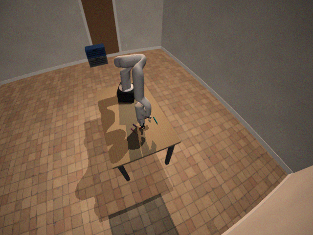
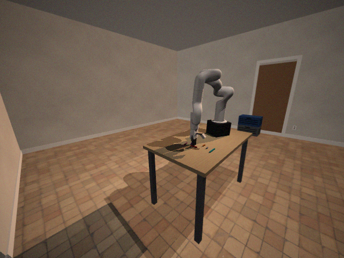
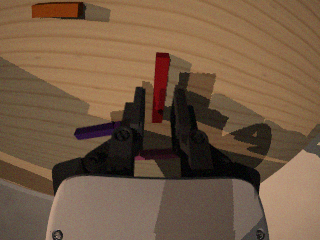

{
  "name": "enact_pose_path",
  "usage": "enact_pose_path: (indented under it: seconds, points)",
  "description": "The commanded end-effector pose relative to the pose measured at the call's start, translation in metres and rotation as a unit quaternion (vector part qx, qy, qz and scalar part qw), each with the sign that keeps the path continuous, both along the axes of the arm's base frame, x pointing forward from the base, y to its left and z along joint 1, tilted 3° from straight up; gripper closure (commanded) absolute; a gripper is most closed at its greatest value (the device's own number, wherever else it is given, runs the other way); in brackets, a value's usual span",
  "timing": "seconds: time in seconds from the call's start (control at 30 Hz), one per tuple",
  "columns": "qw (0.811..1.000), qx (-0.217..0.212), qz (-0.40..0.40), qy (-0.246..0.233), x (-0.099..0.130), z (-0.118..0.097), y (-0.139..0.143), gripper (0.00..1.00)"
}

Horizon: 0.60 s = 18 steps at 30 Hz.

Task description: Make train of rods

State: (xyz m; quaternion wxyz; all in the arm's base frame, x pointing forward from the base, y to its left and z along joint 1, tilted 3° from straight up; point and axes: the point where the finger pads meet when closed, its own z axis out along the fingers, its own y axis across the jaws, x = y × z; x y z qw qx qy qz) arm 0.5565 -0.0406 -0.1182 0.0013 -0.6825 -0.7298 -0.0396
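My gripper is partly open, pointing down, with its fingertips either side of the red rod's near part. The red rod lies between the fingers with a gap on both sides in the wrist view. A purple rod lies left of the fingers in the wrist view. A pinkish rod is partly hidden by the gripper there. An orange rod lies apart. The turquoise rod lies farther out.
A small greyish rod lies between the orange and turquoise rods. The black robot base stands on the wooden table. The arm's shadow covers part of the table.
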Motion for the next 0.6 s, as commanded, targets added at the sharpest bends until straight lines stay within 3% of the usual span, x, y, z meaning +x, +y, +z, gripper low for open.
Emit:
enact_pose_path:
  seconds: [0.0,0.57]
  points:
    - [1.000,-0.006,0.000,0.012,0.0016,-0.0016,0.0000,0.76]
    - [1.000,-0.006,0.000,0.012,0.0017,-0.0036,0.0001,0.76]
